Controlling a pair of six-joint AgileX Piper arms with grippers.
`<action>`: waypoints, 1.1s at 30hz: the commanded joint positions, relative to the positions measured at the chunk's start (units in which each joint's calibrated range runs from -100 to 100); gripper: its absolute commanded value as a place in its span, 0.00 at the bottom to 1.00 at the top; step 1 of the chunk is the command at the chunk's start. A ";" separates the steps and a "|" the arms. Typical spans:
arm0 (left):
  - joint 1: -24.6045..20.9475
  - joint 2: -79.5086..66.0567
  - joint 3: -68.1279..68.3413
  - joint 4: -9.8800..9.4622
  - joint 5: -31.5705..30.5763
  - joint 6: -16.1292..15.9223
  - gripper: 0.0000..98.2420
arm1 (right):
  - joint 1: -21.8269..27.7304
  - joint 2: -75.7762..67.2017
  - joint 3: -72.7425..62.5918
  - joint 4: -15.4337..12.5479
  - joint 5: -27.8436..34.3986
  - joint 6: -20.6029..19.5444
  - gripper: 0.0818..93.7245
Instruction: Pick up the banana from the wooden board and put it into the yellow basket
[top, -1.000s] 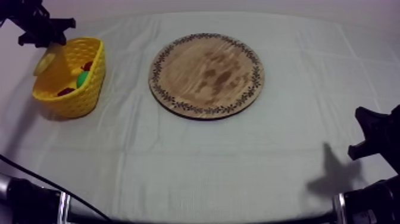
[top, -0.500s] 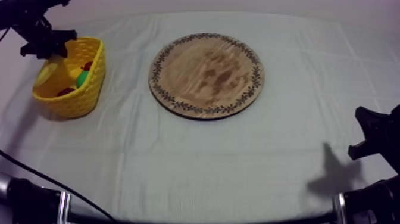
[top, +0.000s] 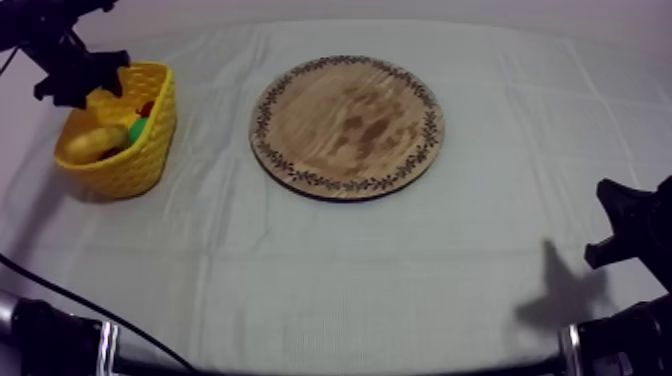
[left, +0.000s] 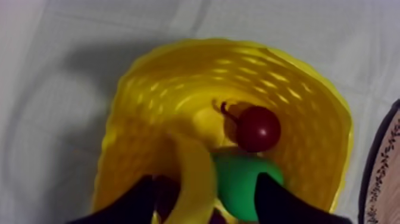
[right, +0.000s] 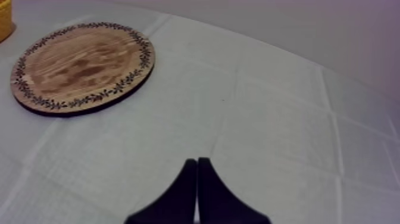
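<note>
Left gripper (top: 82, 75) first: from above, we have it hanging over the eleven o'clock rim of the yellow woven basket (top: 145, 160). That basket stands at nine o'clock from the round wooden board with a patterned rim (top: 347, 127), apart from it on the grey-white cloth (top: 330, 270). The curved yellow toy banana (top: 92, 141) lies inside the basket, low against its near-left wall, beside a green rounded toy fruit (top: 137, 128). The board is bare. Our right gripper (top: 620, 225) sits at four o'clock from the board, well apart from it.

From the left wrist, our two black fingers (left: 128, 205) stand spread and released, gripping nothing. The banana runs between them, clear of both. The green fruit lies against the banana, and a small red fruit (left: 259, 128) rests at twelve o'clock from the green one, deeper in the basket.

From the right wrist, our fingers lie pressed together as a narrow wedge, clenched on nothing, over bare cloth, with the board well off.

We judge the placing done, bar the withdrawal. The risk lies in the lift-out: the spread fingers hang close over the basket's mouth. A slanted exit could hook the wall and tip or drag what looks like a light basket, or nudge the banana over the edge. A straight rise should avoid that.

Seen from above, the banana's long axis runs roughly eight o'clock to two o'clock, nearly flat. One end points toward the basket's left wall, the other toward the green fruit. Which end is the stem we cannot tell.
</note>
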 joint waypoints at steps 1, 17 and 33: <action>0.23 -0.13 -0.17 0.21 0.63 0.00 0.77 | 0.00 0.00 -0.03 0.00 -0.02 0.01 0.00; 1.16 -10.80 -0.36 -0.67 -0.93 -0.05 0.40 | 0.00 0.00 -0.03 0.00 -0.02 0.01 0.00; -0.61 -48.46 13.84 1.90 -8.03 -3.20 0.00 | 0.00 0.00 -0.03 0.00 -0.02 0.01 0.00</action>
